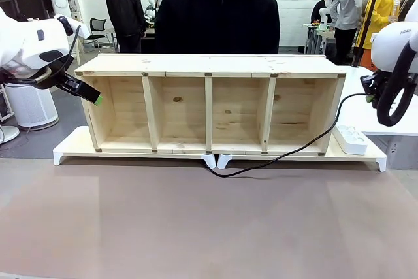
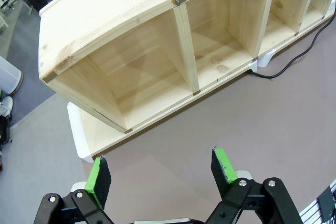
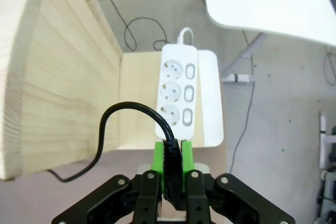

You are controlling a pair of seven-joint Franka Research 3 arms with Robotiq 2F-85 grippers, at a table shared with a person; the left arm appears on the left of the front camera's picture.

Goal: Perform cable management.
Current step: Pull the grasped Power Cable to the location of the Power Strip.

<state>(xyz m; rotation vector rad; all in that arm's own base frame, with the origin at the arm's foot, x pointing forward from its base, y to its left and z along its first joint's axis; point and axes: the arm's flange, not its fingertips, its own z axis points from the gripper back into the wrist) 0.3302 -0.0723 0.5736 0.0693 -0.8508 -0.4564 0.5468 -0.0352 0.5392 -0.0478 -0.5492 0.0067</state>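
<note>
Now right end effector [image 3: 172, 146] clamps the cable [image 3: 126, 106], left end effector [image 2: 160, 162] gapes by shelf [image 2: 131, 3].

1. Counter [image 1: 209, 227]: two stands sit end to end along its far part, the left stand [image 1: 70, 149] and the right stand [image 1: 367, 155], meeting at the middle.
2. Shelf [image 1: 209, 106]: lies across both stands, with four compartments side by side opening to the near side.
3. Strip [image 1: 351, 140]: on the right stand, just right of the shelf.
4. Cable [image 3: 172, 161]: its plug end sits between the right jaws, above the strip's near end. From there it runs left past the shelf's right near corner and onto the counter before the stands' joint.
5. Left jaws: in the air, off the shelf's left end.
6. Person [image 1: 219, 14]: behind the shelf, at the middle.
</note>
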